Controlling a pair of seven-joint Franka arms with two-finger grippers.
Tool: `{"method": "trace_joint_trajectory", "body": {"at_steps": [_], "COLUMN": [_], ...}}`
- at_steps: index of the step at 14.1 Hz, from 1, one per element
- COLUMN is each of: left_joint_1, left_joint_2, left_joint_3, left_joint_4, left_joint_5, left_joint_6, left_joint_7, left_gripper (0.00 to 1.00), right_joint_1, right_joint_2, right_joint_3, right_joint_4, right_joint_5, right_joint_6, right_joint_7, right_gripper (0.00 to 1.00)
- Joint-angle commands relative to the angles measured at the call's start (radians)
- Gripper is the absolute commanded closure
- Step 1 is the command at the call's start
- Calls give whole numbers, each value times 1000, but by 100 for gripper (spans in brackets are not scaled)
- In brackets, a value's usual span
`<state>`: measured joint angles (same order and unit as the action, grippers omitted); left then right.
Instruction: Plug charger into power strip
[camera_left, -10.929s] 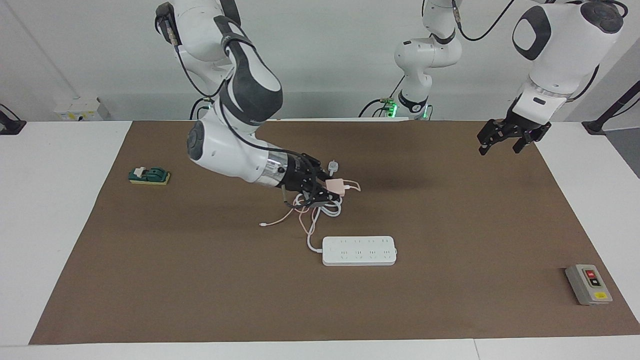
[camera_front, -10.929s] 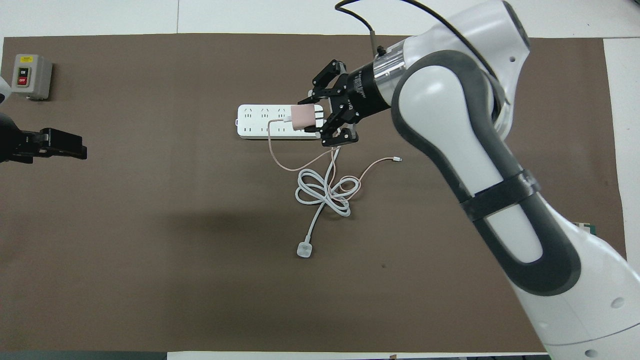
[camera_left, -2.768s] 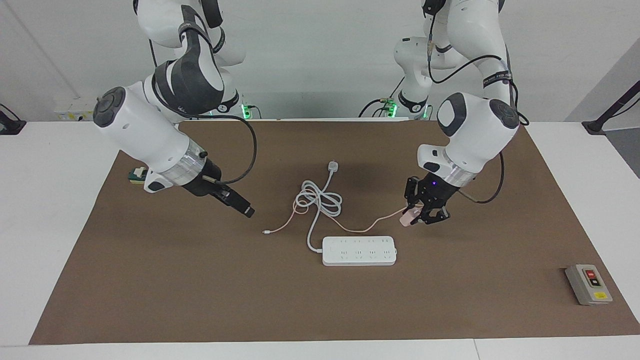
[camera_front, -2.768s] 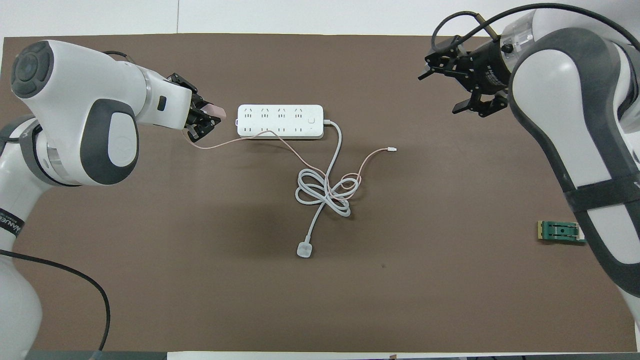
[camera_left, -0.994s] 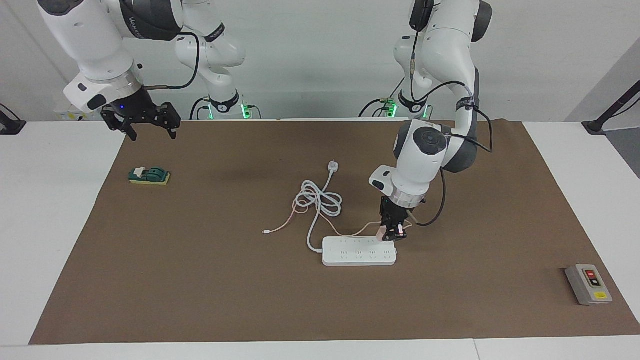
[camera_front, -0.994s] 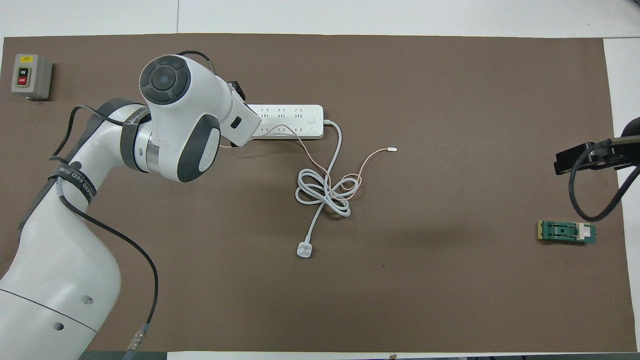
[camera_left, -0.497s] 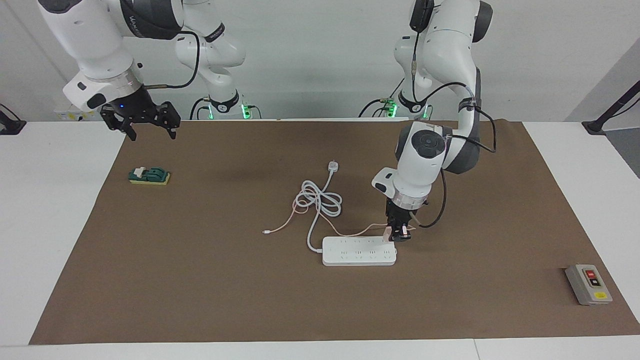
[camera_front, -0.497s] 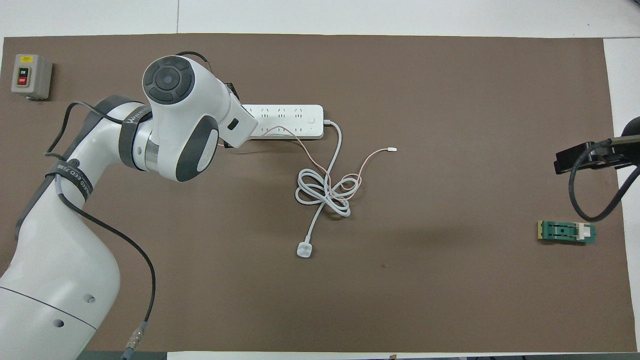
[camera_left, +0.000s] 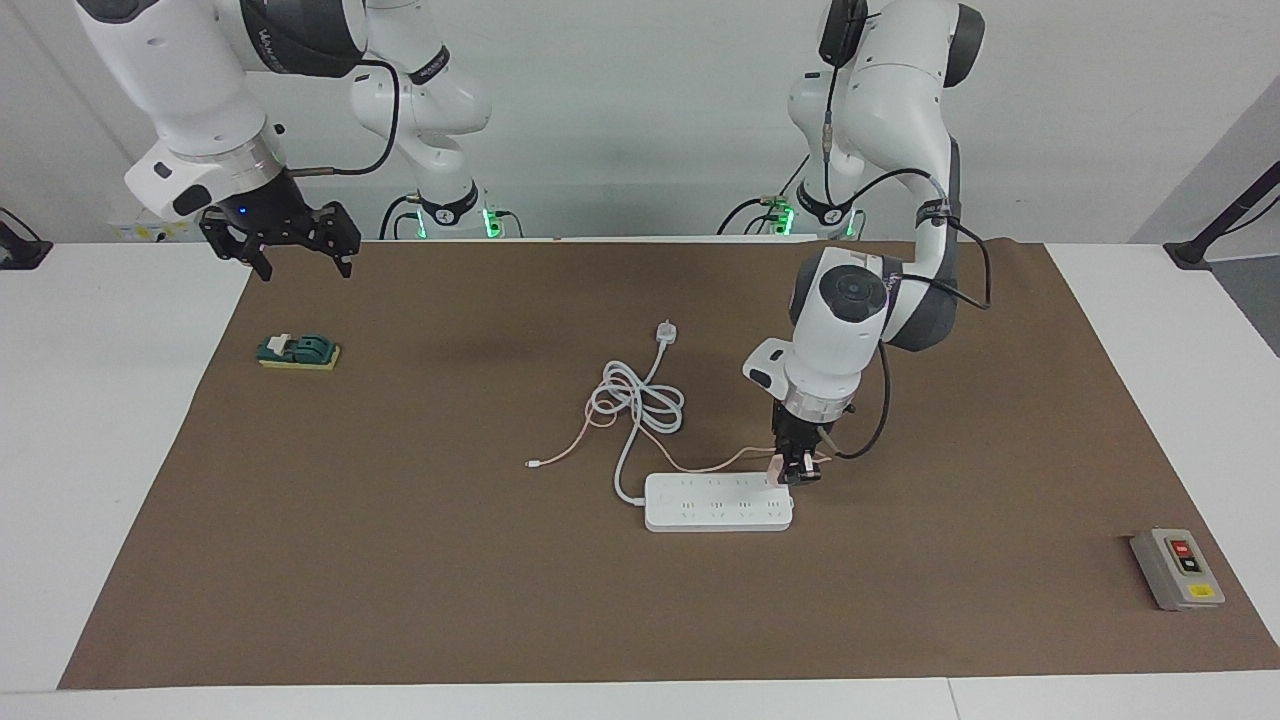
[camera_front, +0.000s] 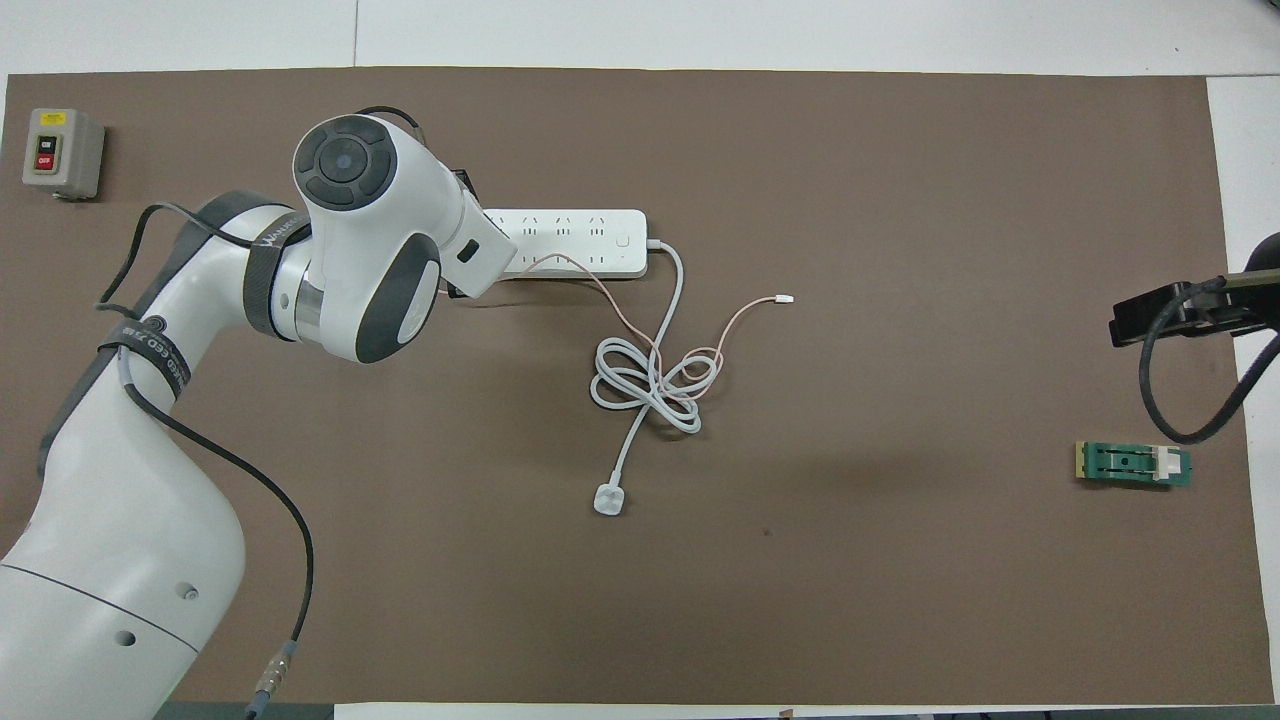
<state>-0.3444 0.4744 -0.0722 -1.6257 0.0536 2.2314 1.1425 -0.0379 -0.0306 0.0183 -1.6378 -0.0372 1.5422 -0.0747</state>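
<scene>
My right gripper (camera_left: 296, 250) waits with fingers spread wide, holding nothing, over the table's edge. My left gripper (camera_left: 797, 470) pinches the charger (camera_left: 776, 468) over the power strip (camera_left: 717, 502). The grey box (camera_front: 62, 152) reads "ON" and "OFF".

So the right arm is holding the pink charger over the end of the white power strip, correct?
Not the right arm. The facing view shows the left gripper shut on the charger over the end of the power strip. The right gripper waits, open, above the table's edge.
</scene>
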Motion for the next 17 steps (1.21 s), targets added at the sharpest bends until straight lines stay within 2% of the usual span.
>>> {"method": "trace_joint_trajectory", "body": {"at_steps": [1,17], "left_joint_1": [2,-16], "left_joint_2": [1,4], "left_joint_3": [0,0], "left_joint_4": [3,0], "left_joint_5": [18,9], "left_joint_6": [2,13], "left_joint_7": [11,-6], "left_gripper": [100,100], "right_joint_1": [-10,-5], "right_joint_2": [-11,-12], "right_joint_3": [9,15], "right_joint_4": [-2,-4], "right_joint_5": [-3,-1], "right_joint_6": [6,6], "right_joint_7": [-31,-23], "right_gripper": [0,0]}}
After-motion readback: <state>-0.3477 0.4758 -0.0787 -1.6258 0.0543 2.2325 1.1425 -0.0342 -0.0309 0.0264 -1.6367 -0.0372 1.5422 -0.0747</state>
